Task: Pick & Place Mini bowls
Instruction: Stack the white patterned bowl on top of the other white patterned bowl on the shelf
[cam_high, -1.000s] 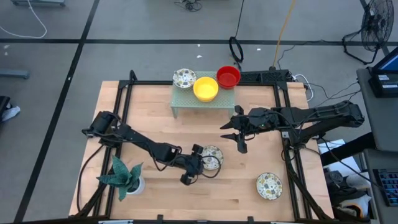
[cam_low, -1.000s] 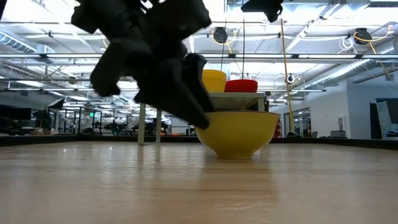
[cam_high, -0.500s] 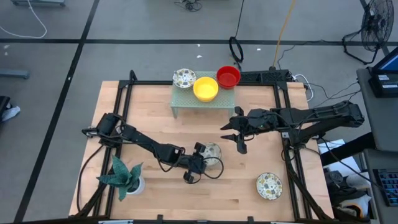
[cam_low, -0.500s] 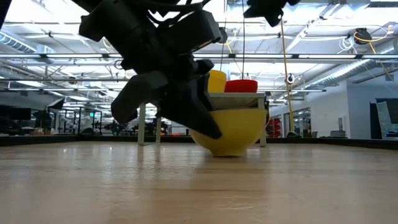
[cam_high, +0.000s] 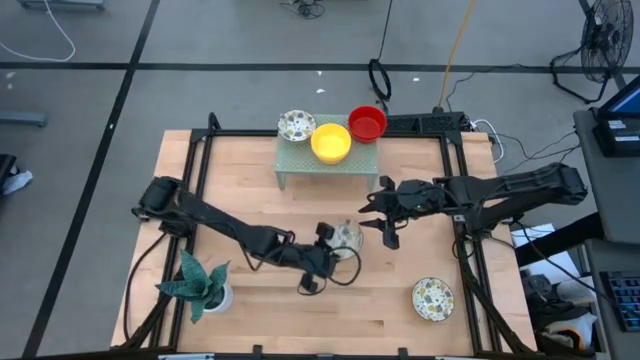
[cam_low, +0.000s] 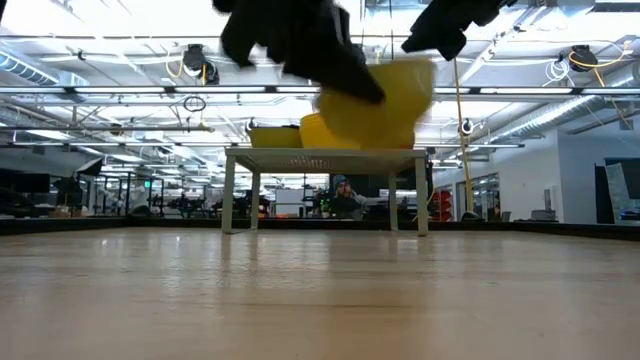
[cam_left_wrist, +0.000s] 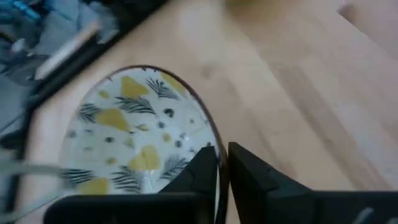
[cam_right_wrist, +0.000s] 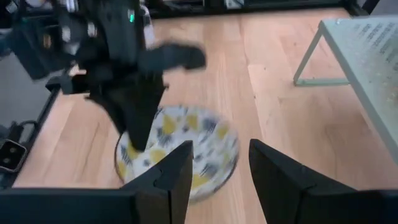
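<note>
Fingers of left gripper pinch rim of patterned mini bowl, lifted at frame centre. Right gripper hovers just beside it, fingers parted, empty. Step: carry; next likely needs placement on green rack.

A rack stands at the far middle of the counter, with 3 mini bowls in a row on top of it. A plant sits at the near left corner. Another bowl lies near the right front. Between the 2 arms, above the counter's middle, the left tool grips a lifted bowl by its rim, with the right tool just beside it.
</note>
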